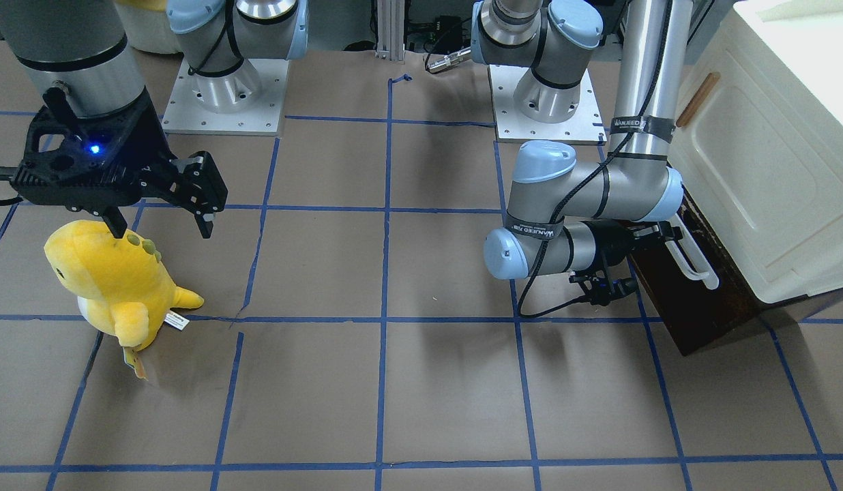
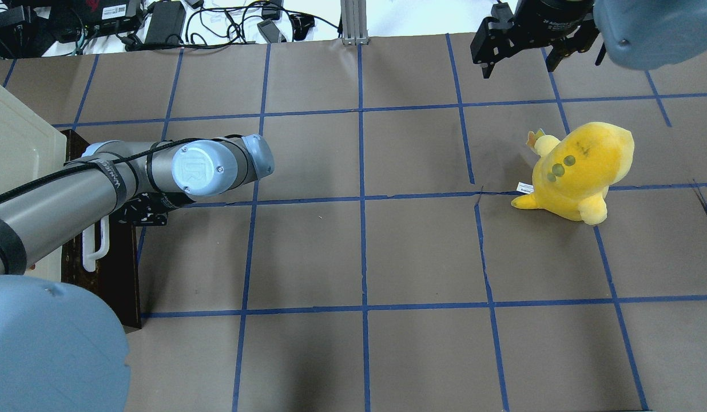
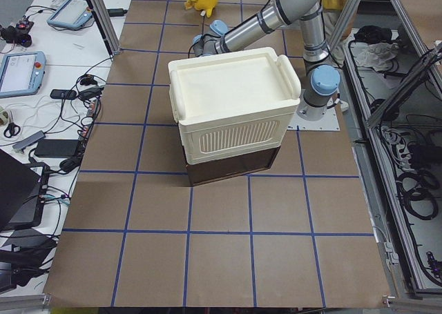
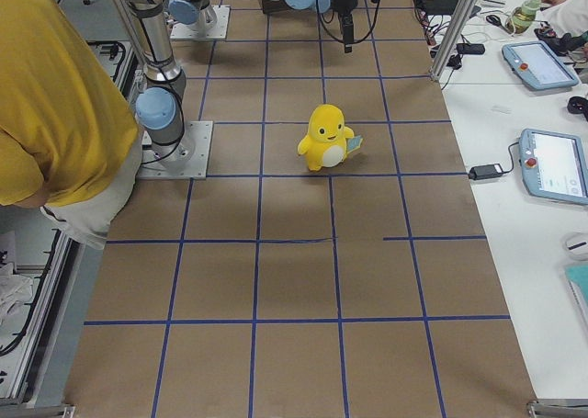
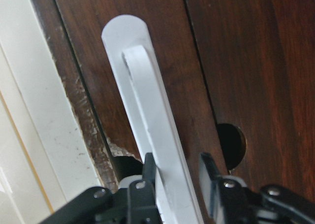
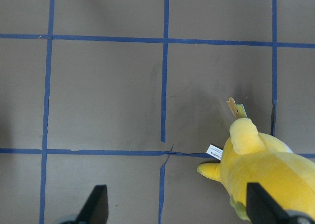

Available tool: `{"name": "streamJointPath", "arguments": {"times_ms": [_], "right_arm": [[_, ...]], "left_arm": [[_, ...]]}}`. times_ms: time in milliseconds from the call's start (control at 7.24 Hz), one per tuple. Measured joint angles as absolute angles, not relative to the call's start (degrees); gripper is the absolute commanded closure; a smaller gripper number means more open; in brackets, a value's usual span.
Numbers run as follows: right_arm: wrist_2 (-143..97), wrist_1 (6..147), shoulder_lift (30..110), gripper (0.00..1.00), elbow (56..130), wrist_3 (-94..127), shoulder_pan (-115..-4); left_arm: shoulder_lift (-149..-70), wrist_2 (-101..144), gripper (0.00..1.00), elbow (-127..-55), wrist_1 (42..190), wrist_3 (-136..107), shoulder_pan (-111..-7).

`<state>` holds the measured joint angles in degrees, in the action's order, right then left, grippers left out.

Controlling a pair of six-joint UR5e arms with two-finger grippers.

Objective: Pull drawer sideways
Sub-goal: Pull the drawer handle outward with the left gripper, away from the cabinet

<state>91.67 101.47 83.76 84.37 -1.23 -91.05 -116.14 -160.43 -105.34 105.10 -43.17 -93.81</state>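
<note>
Front-facing view: the drawer [image 1: 694, 314] sits at 3 o'clock under the cream cabinet [image 1: 769, 170], with the left gripper [image 1: 670, 235] at its white handle [image 1: 698, 266]; the right gripper [image 1: 161, 225] hangs spread wide at 9 o'clock, a yellow plush toy [image 1: 114, 273] at 8 o'clock. Overhead: drawer at 9 o'clock, toy at 2 o'clock. Left wrist view: at 6 o'clock, both fingers [image 5: 209, 177] pinch the white handle between them

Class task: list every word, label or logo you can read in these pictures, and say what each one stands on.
"WANJEED": black cable strap on the left arm.
"UR": the left arm's round joint cap.
White tag on the yellow plush toy: print too small to read.
</note>
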Motion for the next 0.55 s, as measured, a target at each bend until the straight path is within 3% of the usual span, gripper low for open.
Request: {"name": "streamJointPath", "arguments": {"times_ms": [553], "right_arm": [[91.67,101.50,83.76,0.00,84.38,-1.23,-91.05]], "left_arm": [[-115.85,-161.00,0.70,-105.38,105.81,-43.20,-94.36]]}}
